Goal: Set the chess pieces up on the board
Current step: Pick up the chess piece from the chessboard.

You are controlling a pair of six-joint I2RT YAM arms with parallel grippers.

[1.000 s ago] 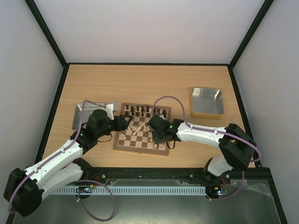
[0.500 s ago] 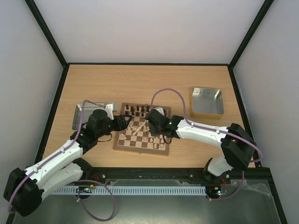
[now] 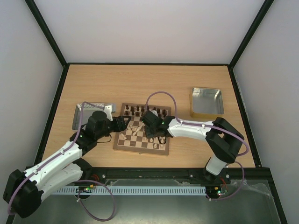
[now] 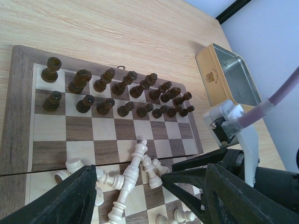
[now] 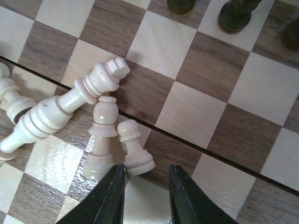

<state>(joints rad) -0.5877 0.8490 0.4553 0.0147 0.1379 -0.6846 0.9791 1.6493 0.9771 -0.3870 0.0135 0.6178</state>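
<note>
The right fingers [image 5: 114, 200] stood slightly apart and empty just behind a cream pawn [image 5: 133, 149] on the board [image 5: 196, 112], seemingly lined up to grip it. The left fingers [image 4: 70, 198] hung wide open, holding nothing. The cream chess pieces [image 4: 131, 175] lay heaped mid-board. The tallest lay flat, head slanting toward the dark pieces [image 4: 126, 88].

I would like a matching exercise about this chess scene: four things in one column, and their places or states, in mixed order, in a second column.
Things:
1. dark pieces
2. cream pieces
3. gold tin
4. grey tray

Places or states:
A. right of the board
B. several toppled in a heap, mid-board
C. left of the board
D. upright in two rows at the far side

Pairs: 1-D, 2-B, 3-A, 4-C
</note>
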